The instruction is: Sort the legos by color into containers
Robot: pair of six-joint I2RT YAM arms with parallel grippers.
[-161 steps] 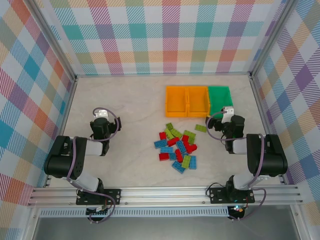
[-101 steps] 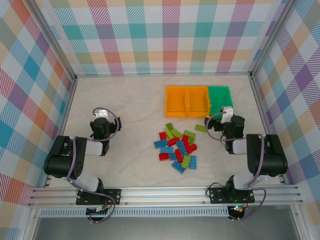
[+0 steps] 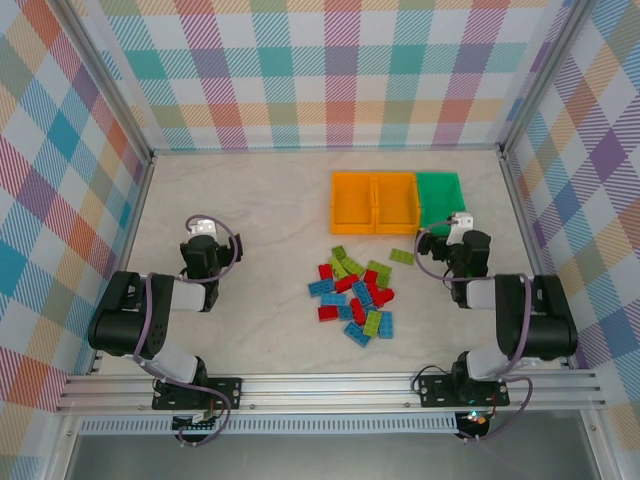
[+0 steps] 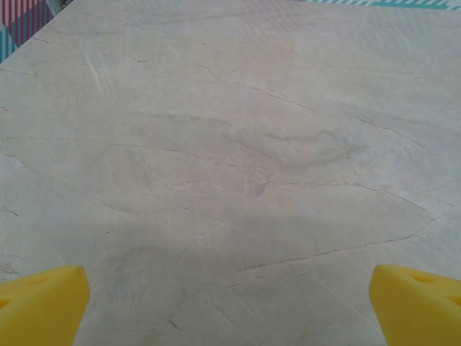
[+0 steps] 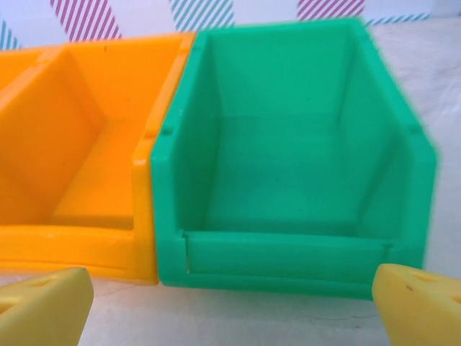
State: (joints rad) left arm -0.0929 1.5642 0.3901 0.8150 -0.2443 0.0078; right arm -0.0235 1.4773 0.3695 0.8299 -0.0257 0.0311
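Legos (image 3: 355, 295) in red, blue and lime lie in a loose pile on the table (image 3: 270, 220) at centre frame, with 1 lime brick (image 3: 401, 257) apart at the pile's upper right. Above the pile, 3 containers touch in a row: outer orange bin (image 3: 352, 202), middle orange bin (image 3: 396, 201), green bin (image 3: 440, 197). Right gripper (image 3: 460, 226) sits just below the green bin, yellow fingertips (image 5: 43, 303) spread and released. Left gripper (image 3: 204, 232), at frame left and well apart from the pile, is likewise released.
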